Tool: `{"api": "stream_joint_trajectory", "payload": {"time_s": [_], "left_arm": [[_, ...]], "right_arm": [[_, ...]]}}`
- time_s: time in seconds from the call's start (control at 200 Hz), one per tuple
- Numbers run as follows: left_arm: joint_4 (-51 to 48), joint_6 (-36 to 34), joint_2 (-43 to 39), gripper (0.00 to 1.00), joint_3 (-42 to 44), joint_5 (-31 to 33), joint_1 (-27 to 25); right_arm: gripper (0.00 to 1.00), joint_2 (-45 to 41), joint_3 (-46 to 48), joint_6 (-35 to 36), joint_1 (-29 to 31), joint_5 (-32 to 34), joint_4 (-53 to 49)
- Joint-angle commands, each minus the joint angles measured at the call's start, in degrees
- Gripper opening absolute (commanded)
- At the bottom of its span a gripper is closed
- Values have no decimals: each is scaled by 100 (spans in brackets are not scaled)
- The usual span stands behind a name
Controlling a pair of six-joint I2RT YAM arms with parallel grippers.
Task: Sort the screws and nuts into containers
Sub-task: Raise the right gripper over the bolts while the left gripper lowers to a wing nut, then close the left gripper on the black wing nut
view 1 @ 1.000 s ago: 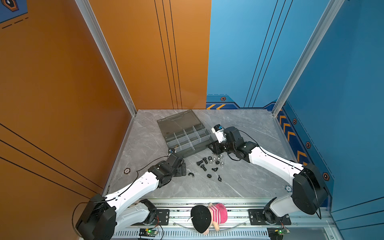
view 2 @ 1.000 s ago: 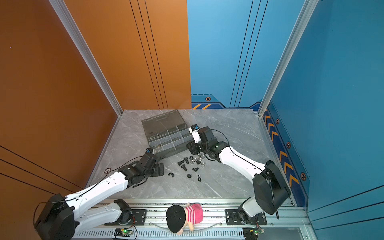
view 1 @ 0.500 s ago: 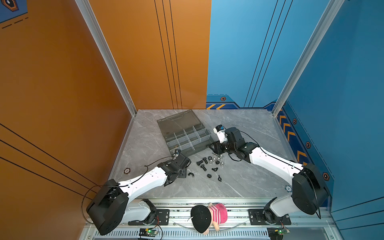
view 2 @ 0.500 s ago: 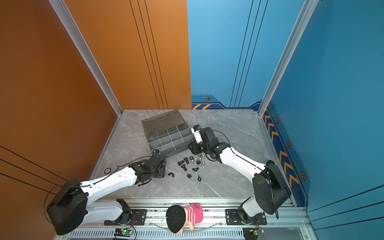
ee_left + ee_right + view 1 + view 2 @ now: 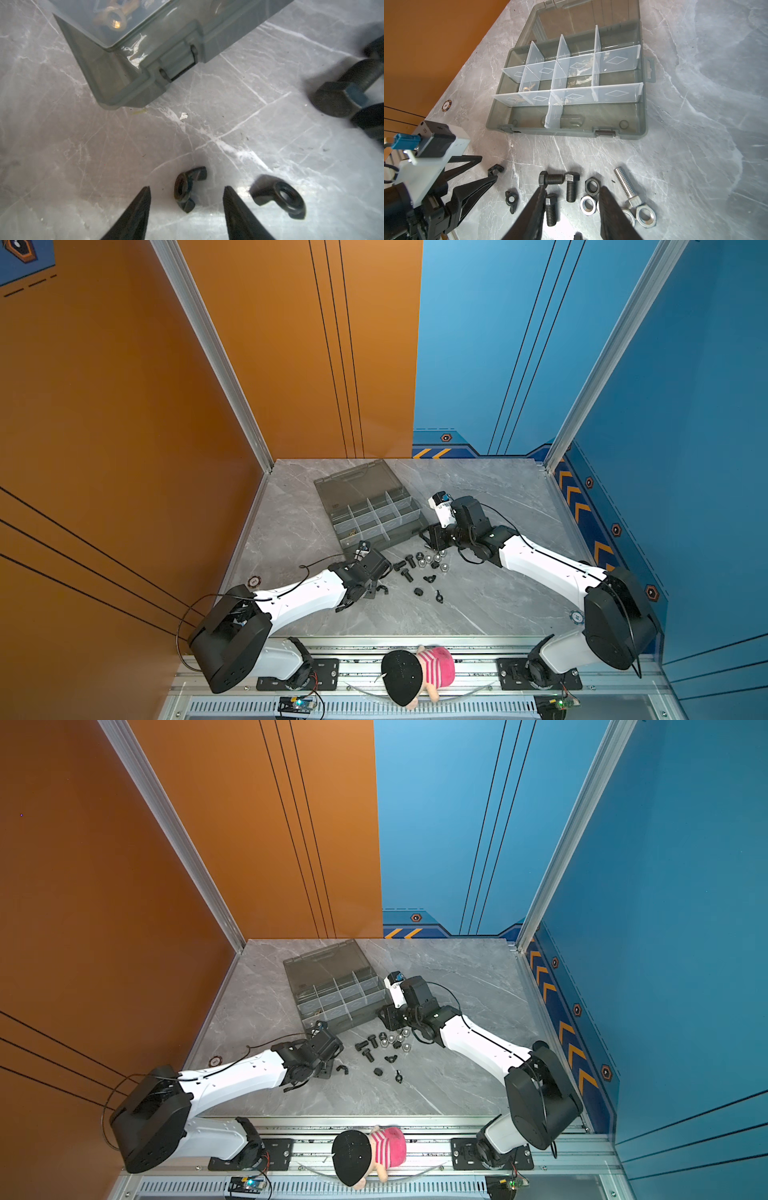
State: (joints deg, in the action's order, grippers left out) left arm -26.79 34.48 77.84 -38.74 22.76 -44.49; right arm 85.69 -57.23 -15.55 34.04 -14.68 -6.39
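Observation:
My left gripper [image 5: 187, 189] is low over the table and open. A black wing nut [image 5: 185, 189] lies between its fingertips with a gap on each side. A second black wing nut [image 5: 280, 197] lies just outside one finger. The grey organiser case [image 5: 374, 510] stands behind, and one of its cells holds a brass wing nut [image 5: 113, 17]. My right gripper [image 5: 573, 188] hovers open and empty above the loose pile: black bolts [image 5: 572, 187], a silver bolt [image 5: 626, 188], silver hex nuts [image 5: 588, 205] and a black hex nut [image 5: 592, 186].
The case's lid [image 5: 357, 483] lies open and flat towards the back wall. A round token [image 5: 254, 581] sits near the left wall. A plush doll [image 5: 415, 672] rests on the front rail. Orange and blue walls close in the table.
My left gripper has come forward and down onto the black wing nut, and its jaws have narrowed around it. The right arm has stayed still.

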Motion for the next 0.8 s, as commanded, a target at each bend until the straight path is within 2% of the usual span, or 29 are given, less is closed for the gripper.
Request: {"api": "stream_joint_trajectory", "payload": {"time_s": [0.0,0.415,0.796], "left_arm": [[-239,71,11,57,-75,176,-49],[-242,51,143,50,-90,33,-54],[-160,43,380,47,-125,-69,-60]], "right_arm": [[45,-124,79,-136,-33,135,123],[45,-105,116,-204,-38,125,147],[45,-52,104,-220,-46,124,160]]}}
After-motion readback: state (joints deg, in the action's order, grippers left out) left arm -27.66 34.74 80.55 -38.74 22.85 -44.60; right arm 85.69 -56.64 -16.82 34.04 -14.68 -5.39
